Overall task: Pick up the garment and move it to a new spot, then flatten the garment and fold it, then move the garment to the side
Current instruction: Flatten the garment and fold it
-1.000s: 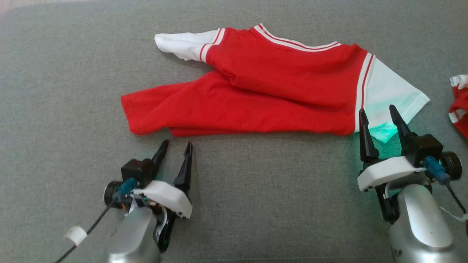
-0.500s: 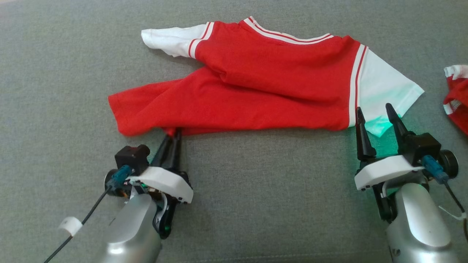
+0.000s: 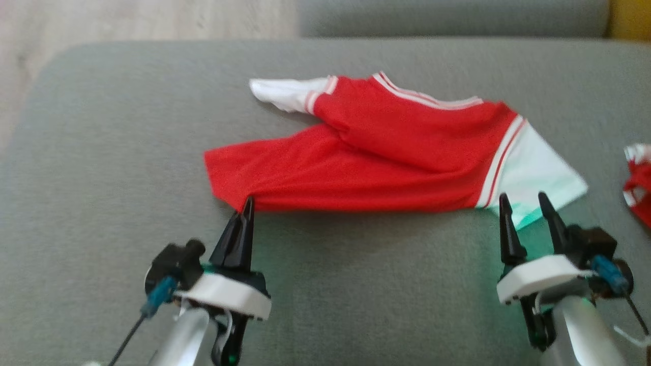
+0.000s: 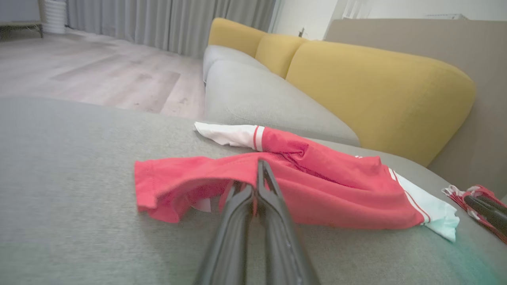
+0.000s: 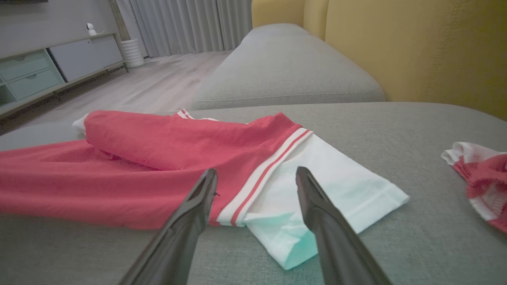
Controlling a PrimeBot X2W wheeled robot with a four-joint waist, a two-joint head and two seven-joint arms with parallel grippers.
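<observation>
The garment is a red shirt with white sleeves and white striped trim, lying crumpled across the grey sofa cushion. My left gripper is shut on the near left edge of its red hem. In the left wrist view the closed left gripper pinches the garment, and the hem bulges up around the tips. My right gripper stands open at the near edge of the white right sleeve. From the right wrist the right gripper straddles the striped seam of the garment, slightly above it.
A second red and white cloth lies at the cushion's right edge. Yellow back cushions rise behind the seat. Wooden floor lies beyond the cushion's far left corner. Bare grey cushion stretches between my two arms.
My left gripper went from open to shut and moved up, lifting the red hem. The right gripper stayed open by the sleeve. The head camera shifted, showing more of the far cushion edge.
</observation>
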